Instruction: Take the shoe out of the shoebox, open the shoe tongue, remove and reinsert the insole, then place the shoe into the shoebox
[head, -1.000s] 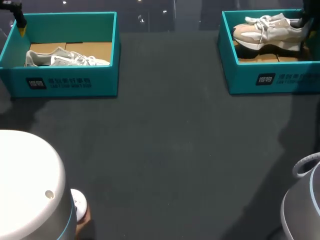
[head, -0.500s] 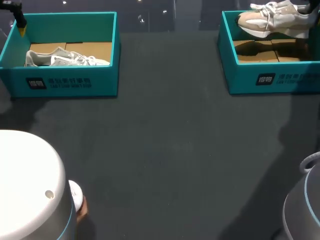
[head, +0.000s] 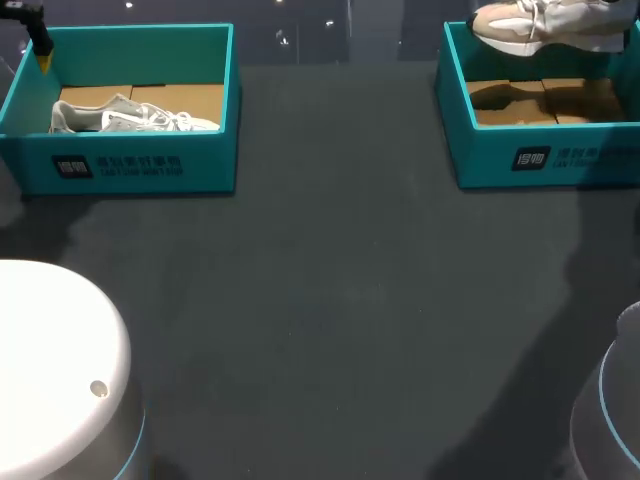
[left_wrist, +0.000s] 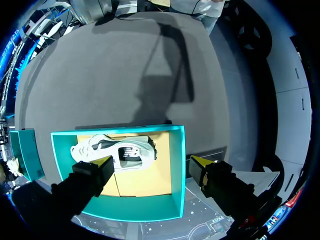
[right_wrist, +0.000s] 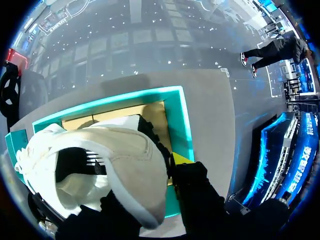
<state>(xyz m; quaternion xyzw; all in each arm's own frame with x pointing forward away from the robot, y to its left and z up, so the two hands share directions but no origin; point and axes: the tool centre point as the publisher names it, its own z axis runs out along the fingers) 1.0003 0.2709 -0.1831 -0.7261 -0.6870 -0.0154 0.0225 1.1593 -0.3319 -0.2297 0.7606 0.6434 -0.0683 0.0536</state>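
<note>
**Beige shoe held by its heel above the right shoebox; next it goes out onto bare table**

The beige shoe (head: 545, 25) is clamped at the heel collar in the right jaws. One yellow tip shows against the outside of the heel, and the other finger seems to be inside the opening. The long axis runs straight out from the jaws, heel at the jaws and toe farthest from them, pointing toward the middle of the table. The sole faces down and the laces face up.

The right shoebox (head: 520, 150) lies directly under the jaws and the shoe. Its cardboard floor (head: 530, 100) is bare, with only the shoe's shadow on it. The shoe looks to be off the floor and above the rim, though how far it clears the walls can't be told from the head view.

The right arm is plainly the one to carry on, since the left jaws are well apart from this shoe. They stand open over the left shoebox (left_wrist: 176, 165), with the grey-white shoe (left_wrist: 120, 152) below them, nearer one finger, and not touched.

The table (head: 340, 300) is dark, flat and matte, with open room between the two boxes. I judge there is plenty of space to set the shoe down sole-first. The main risk is the toe dipping and catching a box wall on the way out.
</note>
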